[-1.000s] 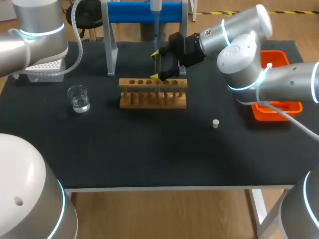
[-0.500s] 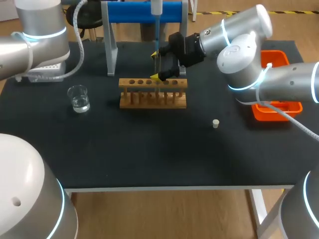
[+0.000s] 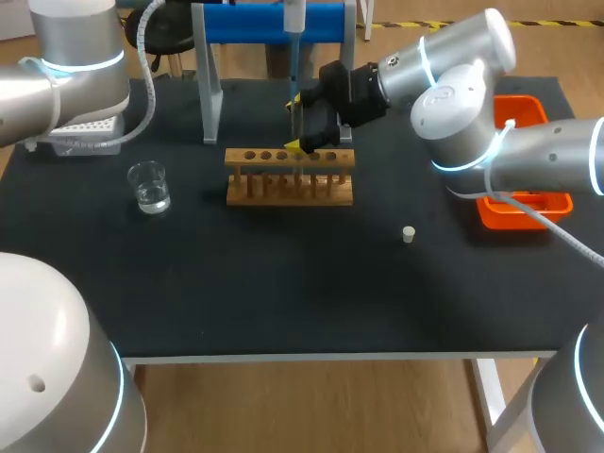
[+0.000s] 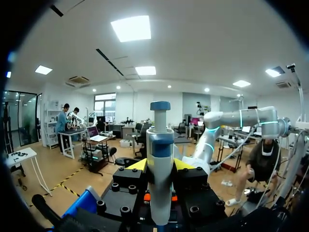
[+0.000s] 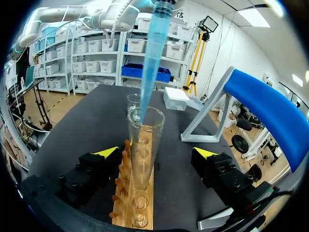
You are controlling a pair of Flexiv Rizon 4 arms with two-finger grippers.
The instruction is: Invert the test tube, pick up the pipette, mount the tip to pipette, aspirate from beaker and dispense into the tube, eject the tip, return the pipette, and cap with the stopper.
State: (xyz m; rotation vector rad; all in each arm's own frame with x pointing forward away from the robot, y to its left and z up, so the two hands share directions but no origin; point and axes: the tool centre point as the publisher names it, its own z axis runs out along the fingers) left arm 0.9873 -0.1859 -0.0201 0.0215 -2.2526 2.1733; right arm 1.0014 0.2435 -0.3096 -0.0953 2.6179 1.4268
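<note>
A glass test tube (image 5: 144,150) stands upright in the wooden rack (image 3: 290,176). My right gripper (image 5: 157,152) is open around it, its yellow fingertips (image 5: 108,151) wide apart on either side and clear of the glass. In the head view the right gripper (image 3: 299,122) is just behind the rack. My left gripper (image 4: 160,164) is shut on the pipette (image 4: 160,159), which hangs above the tube (image 3: 294,14). Its blue tip (image 5: 150,58) points down, the end at the tube's mouth. The beaker (image 3: 149,186) with water stands left of the rack. A small white stopper (image 3: 409,234) lies right of the rack.
A blue pipette stand (image 3: 274,21) with grey legs rises behind the rack. A white tip box (image 3: 85,132) sits at the far left. An orange tray (image 3: 524,203) lies at the right edge under my right arm.
The left arm's upper part has shifted slightly and the pipette has barely wavered. The right arm and the tube have not moved.
</note>
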